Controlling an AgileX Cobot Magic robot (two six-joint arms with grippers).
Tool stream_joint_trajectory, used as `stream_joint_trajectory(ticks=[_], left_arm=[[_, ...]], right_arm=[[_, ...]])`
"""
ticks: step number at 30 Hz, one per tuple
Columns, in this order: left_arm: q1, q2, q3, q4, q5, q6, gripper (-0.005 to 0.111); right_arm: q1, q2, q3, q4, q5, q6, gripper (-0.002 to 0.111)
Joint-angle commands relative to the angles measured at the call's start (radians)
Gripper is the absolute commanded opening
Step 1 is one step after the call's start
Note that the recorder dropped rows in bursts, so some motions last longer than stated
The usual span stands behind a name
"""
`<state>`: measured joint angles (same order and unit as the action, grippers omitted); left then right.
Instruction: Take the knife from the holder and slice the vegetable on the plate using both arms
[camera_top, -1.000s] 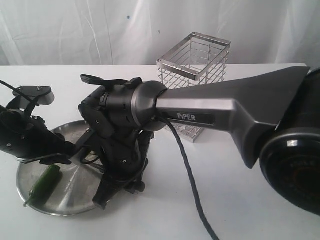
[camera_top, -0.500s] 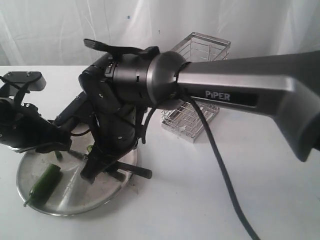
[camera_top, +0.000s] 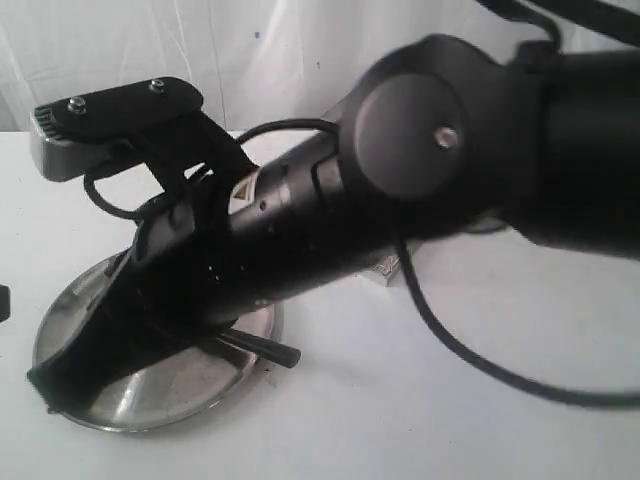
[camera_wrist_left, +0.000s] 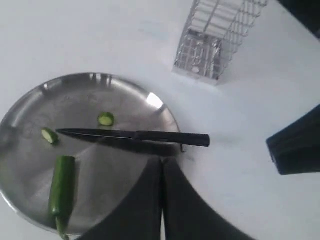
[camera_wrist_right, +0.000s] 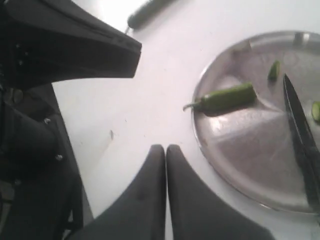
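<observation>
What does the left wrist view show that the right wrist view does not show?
Only the left wrist view: the holder, the whole handle of the knife crossing the plate's rim, and the shut left gripper.
Only the right wrist view: the shut right gripper; of the knife it shows only the blade and part of the handle.
Both: the plate, the chili lying on it, cut pieces, the knife blade, and some black arm part.
</observation>
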<state>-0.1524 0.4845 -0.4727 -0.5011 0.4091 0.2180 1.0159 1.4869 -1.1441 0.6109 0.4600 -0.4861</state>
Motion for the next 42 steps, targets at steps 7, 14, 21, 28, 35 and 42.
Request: stream_joint_trajectory(ticks=[7, 14, 21, 28, 35, 42], left_arm=[[0.001, -0.242, 0.006, -0.021, 0.258, -0.009, 0.000], [0.001, -0.242, 0.006, -0.021, 0.256, -0.009, 0.000], [0.001, -0.242, 0.006, -0.021, 0.251, -0.009, 0.000], [0.001, -0.242, 0.006, -0.021, 0.250, -0.009, 0.000], [0.001, -0.242, 0.006, -0.021, 0.250, -0.009, 0.000], [0.001, -0.242, 0.006, -0.021, 0.250, -0.009, 0.000]], right_arm=[[0.062, -0.229, 0.128, 0.047, -0.103, 0.002, 0.000], [0.062, -0.229, 0.128, 0.047, -0.108, 0.000, 0.000], [0.020, -0.298, 0.163, -0.053, -0.223, -0.035, 0.000], [-0.125, -0.475, 0.334, -0.069, -0.275, -0.061, 0.000], [-0.345, -0.798, 0.568, -0.092, -0.275, -0.061, 0.000], [-0.483, -1.127, 0.819, -0.134, -0.273, -0.061, 0.000]])
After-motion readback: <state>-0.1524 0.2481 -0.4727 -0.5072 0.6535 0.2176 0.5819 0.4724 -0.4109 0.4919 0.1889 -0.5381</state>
